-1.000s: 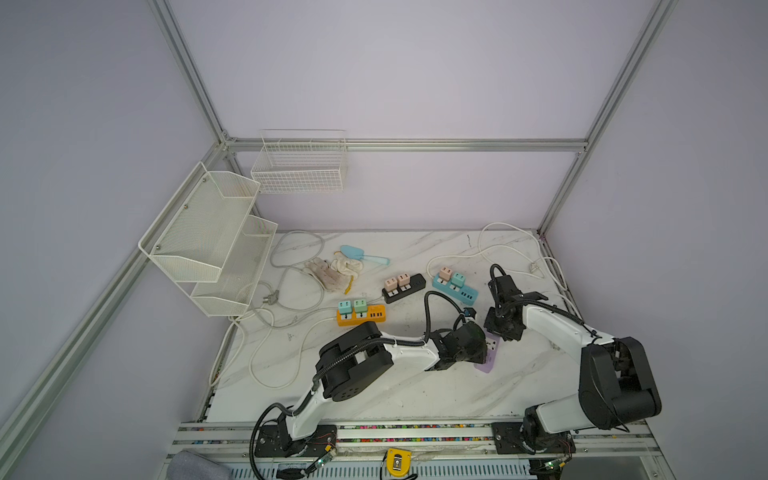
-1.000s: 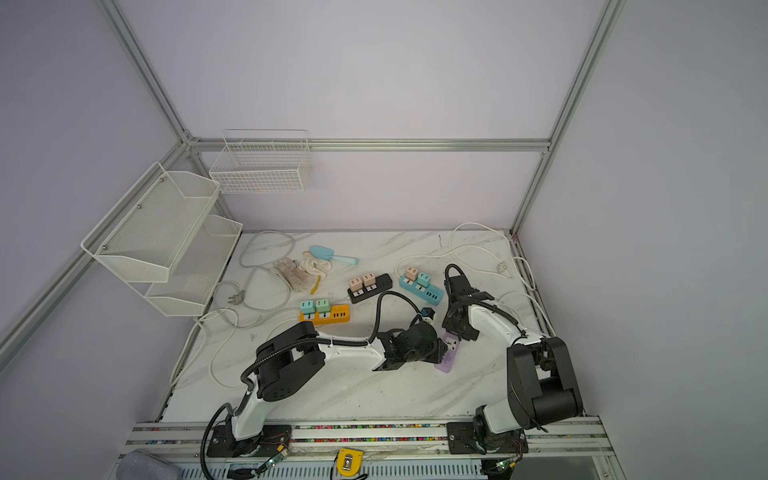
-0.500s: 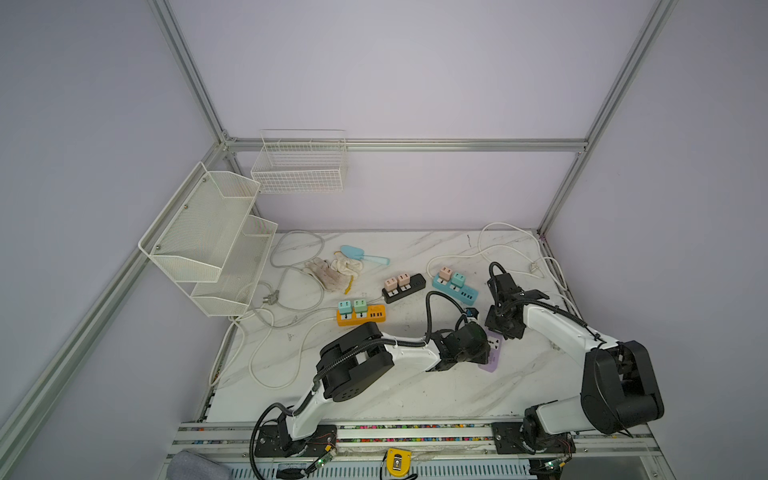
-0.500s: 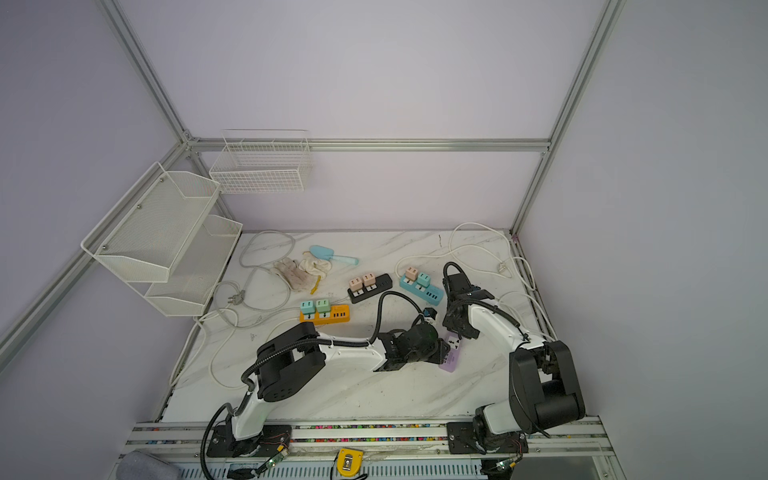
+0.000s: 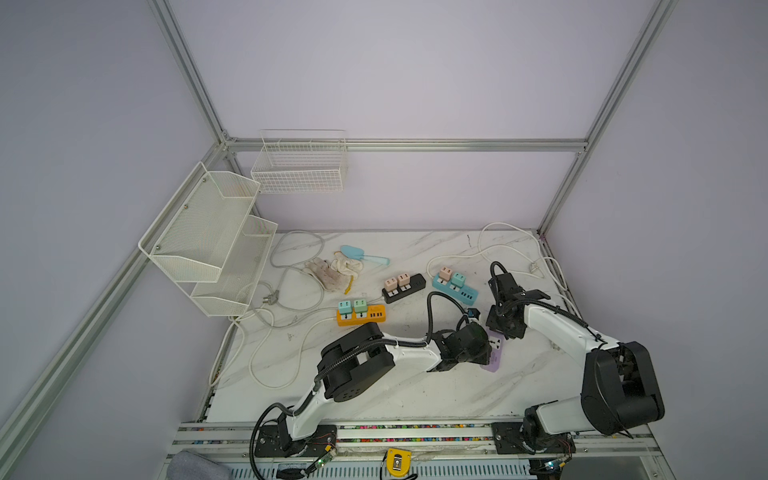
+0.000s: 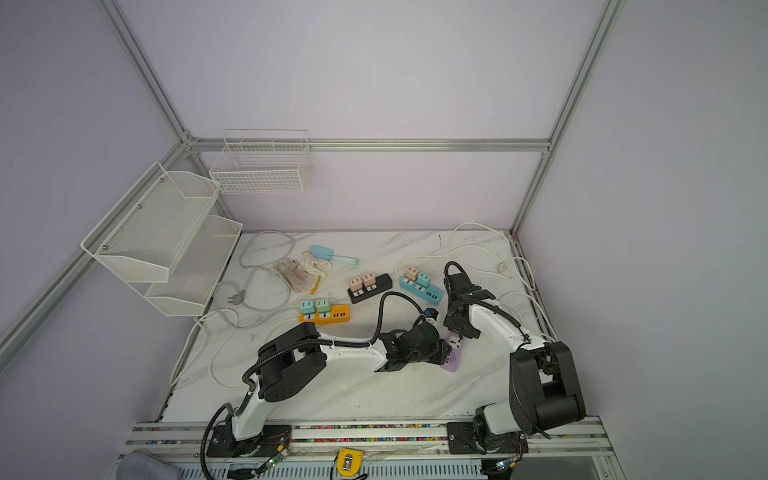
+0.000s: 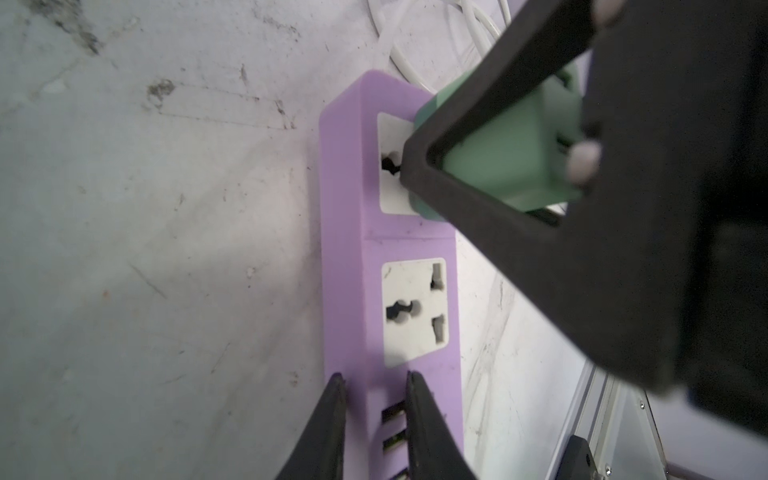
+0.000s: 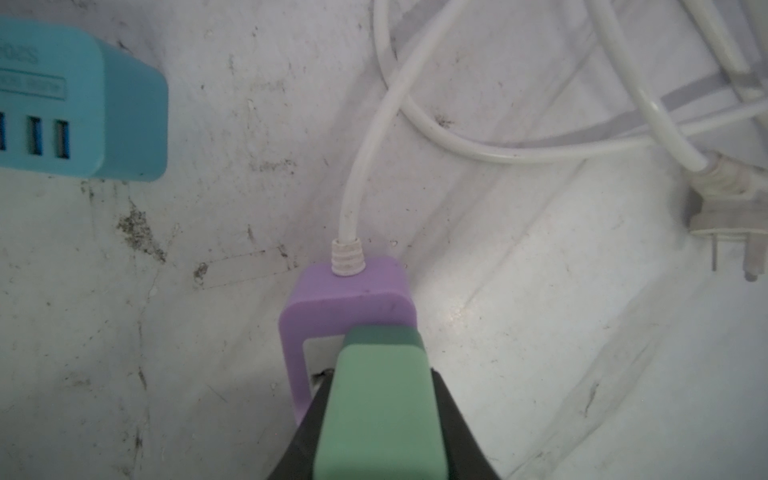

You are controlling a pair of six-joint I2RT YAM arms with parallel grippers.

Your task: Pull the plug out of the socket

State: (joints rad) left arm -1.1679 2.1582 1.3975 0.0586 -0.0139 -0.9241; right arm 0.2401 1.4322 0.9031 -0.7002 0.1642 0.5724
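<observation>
The left arm point(image 5: 415, 354) and right arm point(image 5: 555, 326) share white link shells and bulky black joint housings. The left pincer point(image 7: 374, 376) ends in slim, matte black fingers point(image 7: 332, 415) tapering to points; behind it arches a black cable point(image 5: 430, 309). The right pincer point(image 8: 378, 374) is black too, with one finger a hollow triangular frame point(image 7: 498, 232) and pale round studs point(image 7: 584, 160) just behind.

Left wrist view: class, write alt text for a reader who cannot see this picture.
A green plug sits in the end socket of a purple power strip, gripped by the right pincer. The left pincer is closed on the strip's other end beside the USB ports, and the free socket between them is empty.
</observation>
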